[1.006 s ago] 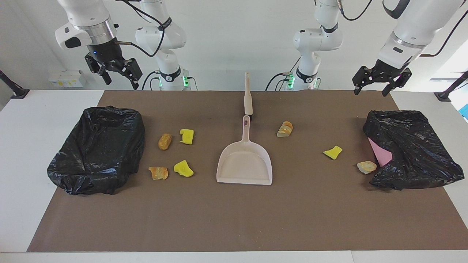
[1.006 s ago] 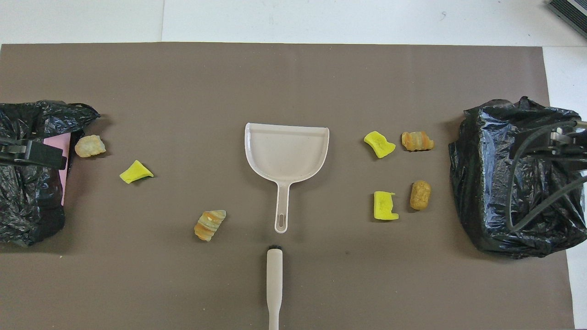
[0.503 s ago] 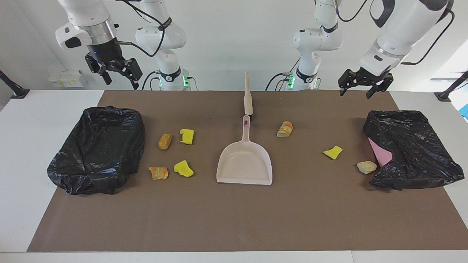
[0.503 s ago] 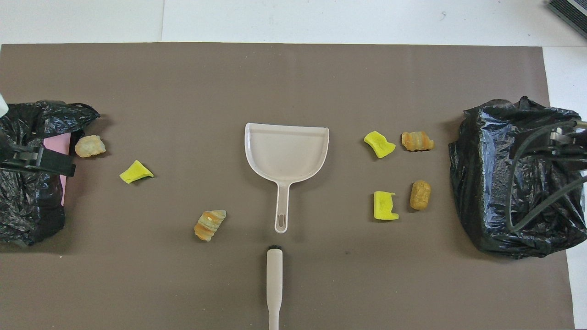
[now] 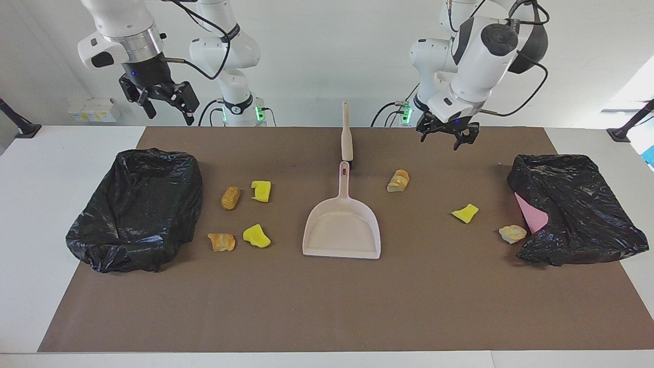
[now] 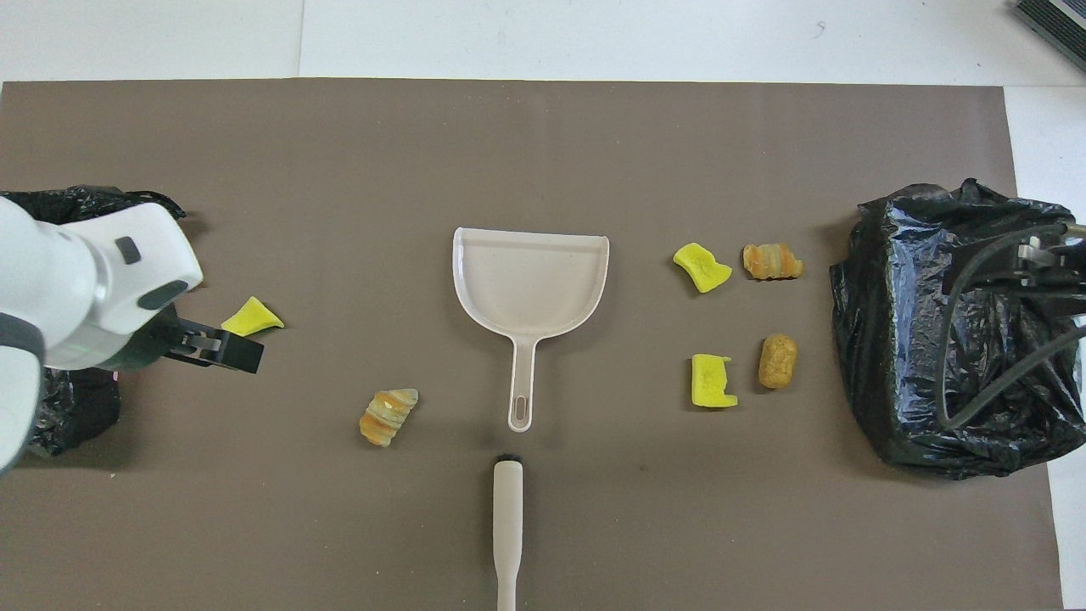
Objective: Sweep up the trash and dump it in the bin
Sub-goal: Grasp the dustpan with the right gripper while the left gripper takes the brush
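The trash lies scattered on the brown mat (image 5: 327,306). Three yellow chunks (image 5: 261,190) (image 5: 256,236) (image 5: 465,212) and several tan pieces (image 5: 230,198) (image 5: 222,242) (image 5: 398,180) (image 5: 512,233) flank a beige dustpan (image 5: 341,230) (image 6: 530,280). The brush (image 5: 347,133) (image 6: 507,526) lies in line with the dustpan's handle, nearer to the robots. A black-bagged bin (image 5: 138,207) (image 5: 577,204) stands at each end. My left gripper (image 5: 448,137) (image 6: 229,352) hangs open and empty over the mat, beside a yellow chunk (image 6: 251,317). My right gripper (image 5: 166,105) waits open, high over its bin's end.
A pink sheet (image 5: 531,214) shows at the rim of the bin toward the left arm's end. White table (image 5: 51,163) borders the mat. In the overhead view the left arm (image 6: 76,288) covers one tan piece and part of that bin.
My left arm has swung from above its bin toward the table's middle and dropped lower, still open. The right arm and all objects have stayed put.
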Controlling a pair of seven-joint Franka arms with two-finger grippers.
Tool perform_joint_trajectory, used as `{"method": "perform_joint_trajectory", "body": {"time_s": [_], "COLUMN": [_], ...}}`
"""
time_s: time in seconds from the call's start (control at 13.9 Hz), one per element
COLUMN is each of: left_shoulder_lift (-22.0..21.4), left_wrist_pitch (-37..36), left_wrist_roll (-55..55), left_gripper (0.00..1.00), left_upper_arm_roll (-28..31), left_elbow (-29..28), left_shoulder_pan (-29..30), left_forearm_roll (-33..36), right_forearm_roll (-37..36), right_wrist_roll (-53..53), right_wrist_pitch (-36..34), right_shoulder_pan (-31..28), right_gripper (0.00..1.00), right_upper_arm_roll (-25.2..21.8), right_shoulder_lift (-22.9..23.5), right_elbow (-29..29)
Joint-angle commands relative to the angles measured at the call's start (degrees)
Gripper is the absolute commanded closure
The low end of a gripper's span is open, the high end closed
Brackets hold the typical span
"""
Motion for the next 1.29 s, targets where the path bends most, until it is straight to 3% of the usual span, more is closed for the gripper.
{"method": "perform_joint_trajectory", "body": {"time_s": [0.0,0.36,0.93,1.22], "left_shoulder_lift": [-2.8,-2.9,-1.8,-3.0], "left_wrist_pitch": [4.6,13.5,33.3,34.4], "left_wrist_roll": [-5.3,-21.2,-42.1,-47.9], "left_gripper": [0.00,0.00,0.00,0.00], "left_upper_arm_roll": [0.9,0.9,0.9,0.9], "left_elbow": [-6.1,-14.4,-27.1,-31.2], "left_shoulder_pan": [-6.3,-19.7,-38.3,-44.7], "left_forearm_roll": [-0.4,-0.6,-0.6,-0.6], "right_forearm_roll": [0.7,0.1,-1.7,-1.9], "right_wrist_roll": [-1.0,1.5,17.7,22.7], "right_wrist_pitch": [1.6,8.3,17.8,21.9], "right_shoulder_pan": [0.3,5.7,19.5,24.6], "right_gripper": [0.00,0.00,0.00,0.00], "right_upper_arm_roll": [0.9,1.0,1.0,1.0], "right_shoulder_lift": [-0.2,4.1,15.0,19.4], "right_elbow": [-0.9,-1.8,-1.1,-0.9]}}
